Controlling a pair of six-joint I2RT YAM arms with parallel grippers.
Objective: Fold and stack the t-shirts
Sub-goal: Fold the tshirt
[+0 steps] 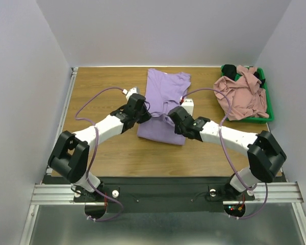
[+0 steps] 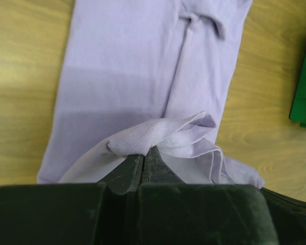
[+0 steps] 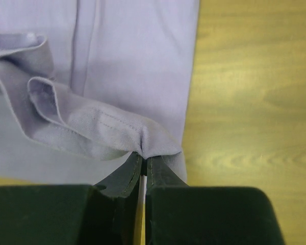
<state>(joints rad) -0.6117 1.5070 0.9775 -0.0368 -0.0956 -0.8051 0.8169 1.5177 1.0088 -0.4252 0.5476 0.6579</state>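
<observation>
A lavender t-shirt (image 1: 162, 99) lies folded into a long strip on the wooden table, its near end lifted. My left gripper (image 1: 146, 116) is shut on the hem at the strip's left side, seen in the left wrist view as a bunched fold (image 2: 158, 135) pinched at my left gripper (image 2: 144, 153). My right gripper (image 1: 169, 117) is shut on the hem at the right side, where stitched cloth (image 3: 107, 127) bunches at my right gripper (image 3: 144, 158). A dusty pink t-shirt (image 1: 240, 94) lies crumpled in the bin, with black cloth (image 1: 229, 69) beside it.
A green plastic bin (image 1: 257, 118) stands at the back right of the table; its edge (image 2: 303, 87) shows in the left wrist view. My white right wrist camera is beside the lavender shirt's right edge. Bare wood (image 1: 99, 92) surrounds the shirt.
</observation>
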